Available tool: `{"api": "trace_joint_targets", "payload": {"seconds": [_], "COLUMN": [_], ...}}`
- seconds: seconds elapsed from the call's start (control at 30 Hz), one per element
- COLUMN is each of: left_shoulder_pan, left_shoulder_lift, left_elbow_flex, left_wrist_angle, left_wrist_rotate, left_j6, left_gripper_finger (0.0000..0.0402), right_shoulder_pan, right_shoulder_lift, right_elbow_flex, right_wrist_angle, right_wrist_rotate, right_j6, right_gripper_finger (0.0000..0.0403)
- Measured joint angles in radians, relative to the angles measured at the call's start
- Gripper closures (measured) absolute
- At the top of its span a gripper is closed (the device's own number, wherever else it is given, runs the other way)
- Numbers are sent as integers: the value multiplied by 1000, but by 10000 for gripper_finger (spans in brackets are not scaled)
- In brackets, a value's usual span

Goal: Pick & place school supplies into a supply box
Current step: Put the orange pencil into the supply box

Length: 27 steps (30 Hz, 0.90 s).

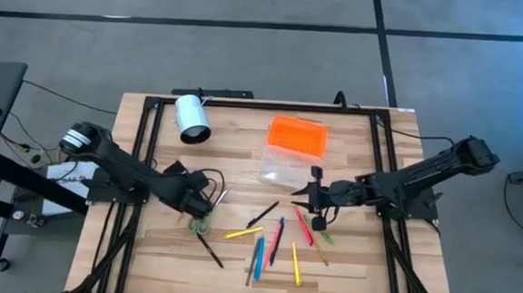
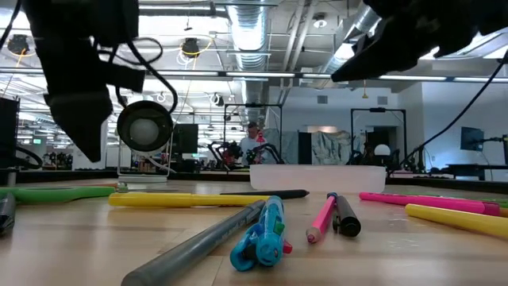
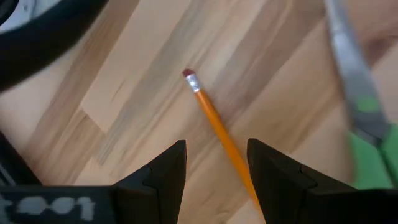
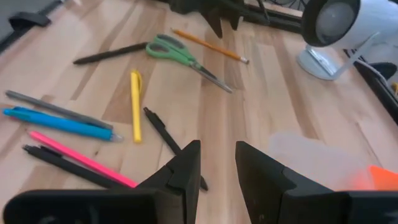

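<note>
Orange pencil [image 3: 217, 127] lies between left gripper [image 3: 214, 168] fingers, eraser forward.

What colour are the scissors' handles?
Green, best seen in the right wrist view: scissors.

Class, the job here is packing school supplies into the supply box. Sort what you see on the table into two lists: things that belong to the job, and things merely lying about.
Belongs to the job:
- clear plastic box with orange lid
- green-handled scissors
- orange pencil with eraser
- yellow pen
- pink pen
- blue pen

Lying about:
- white cylinder device on stand
</note>
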Motion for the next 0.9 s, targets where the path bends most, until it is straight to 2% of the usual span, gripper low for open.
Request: {"api": "trace_joint_targets", "payload": {"seconds": [0.23,0.47,0.7,0.9], "left_shoulder_pan": [23,22,17,17], "left_shoulder_lift": [20,20,18,0], "left_elbow_flex": [-24,-118,-155,-155], "left_wrist_angle": [18,23,147,95], "left_wrist_rotate": [1,18,28,19], "left_j6": [-30,-164,-144,-142], "left_gripper_finger": [240,240,240,208], "right_shoulder_pan": [62,129,153,153], "right_shoulder_lift": [-9,-9,-9,-9], "right_elbow_flex": [0,0,0,0], "right_wrist_angle": [0,-2,-2,-2], "right_wrist_rotate": [12,111,131,154], "right_j6": [4,2,2,1], "right_gripper_finger": [305,305,305,305]}}
